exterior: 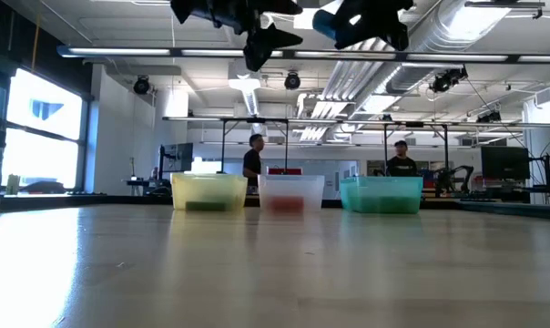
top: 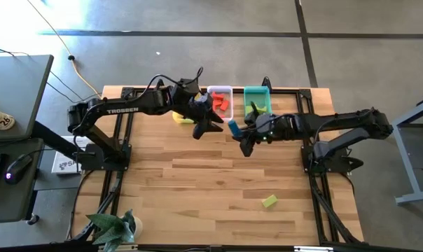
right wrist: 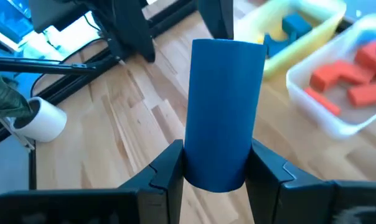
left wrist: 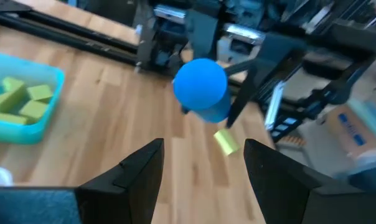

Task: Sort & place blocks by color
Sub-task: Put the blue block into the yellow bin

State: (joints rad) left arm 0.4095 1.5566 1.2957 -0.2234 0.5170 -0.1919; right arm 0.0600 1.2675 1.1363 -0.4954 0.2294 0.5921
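Note:
A blue cylinder block [right wrist: 222,106] hangs high above the table's middle, with my right gripper [right wrist: 216,171] shut on it. My left gripper [left wrist: 203,165] hovers open just to its left, near the trays, holding nothing. At the far edge stand three trays. The yellow tray [right wrist: 300,15] holds blue blocks, the clear tray [top: 220,91] holds red blocks [right wrist: 343,78], and the teal tray [top: 257,91] holds yellow-green blocks [left wrist: 23,99]. One yellow-green block [top: 269,201] lies flat on the table at the near right. My right gripper pinches the cylinder's round side near one end [right wrist: 194,165] between its two fingers. The fingers come slanting down from the table's right and lie across the cylinder, which sticks up from between them. It is lifted clear of the table.
A potted plant [top: 117,227] stands at the table's near left corner. A desk with gear [top: 8,126] lies beyond the left edge. Two people [exterior: 252,155] stand in the room behind the trays. Bare wood stretches between the trays and the lone block.

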